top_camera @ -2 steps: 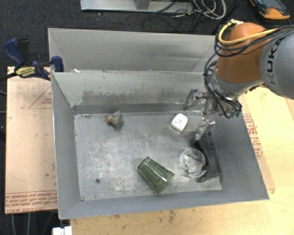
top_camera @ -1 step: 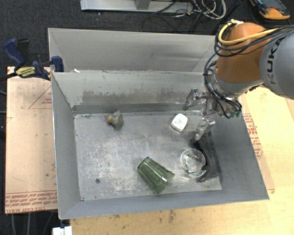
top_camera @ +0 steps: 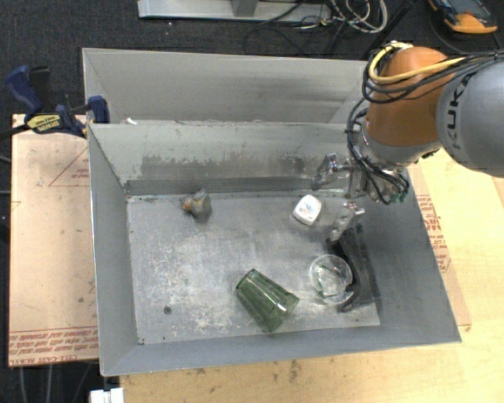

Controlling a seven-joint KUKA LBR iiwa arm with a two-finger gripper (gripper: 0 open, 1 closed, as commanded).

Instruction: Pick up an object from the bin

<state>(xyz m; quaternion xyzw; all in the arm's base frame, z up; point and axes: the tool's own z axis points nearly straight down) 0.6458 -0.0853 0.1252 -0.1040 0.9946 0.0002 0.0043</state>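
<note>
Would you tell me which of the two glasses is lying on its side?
The green glass, the left of the two; the clear glass beside it has its mouth facing up.

The big grey arm (top_camera: pixel 483 112) comes in from the right side and bends down at its end. Its wrist wears a round orange cover (top_camera: pixel 403 107) (shiny, like a ball), and yellow and black cables (top_camera: pixel 392 57) loop over the top of it and run down the side. Under the cover hangs the end effector (top_camera: pixel 338 196), a small bunch of metal and dark parts that points down and a bit to the left.
</note>
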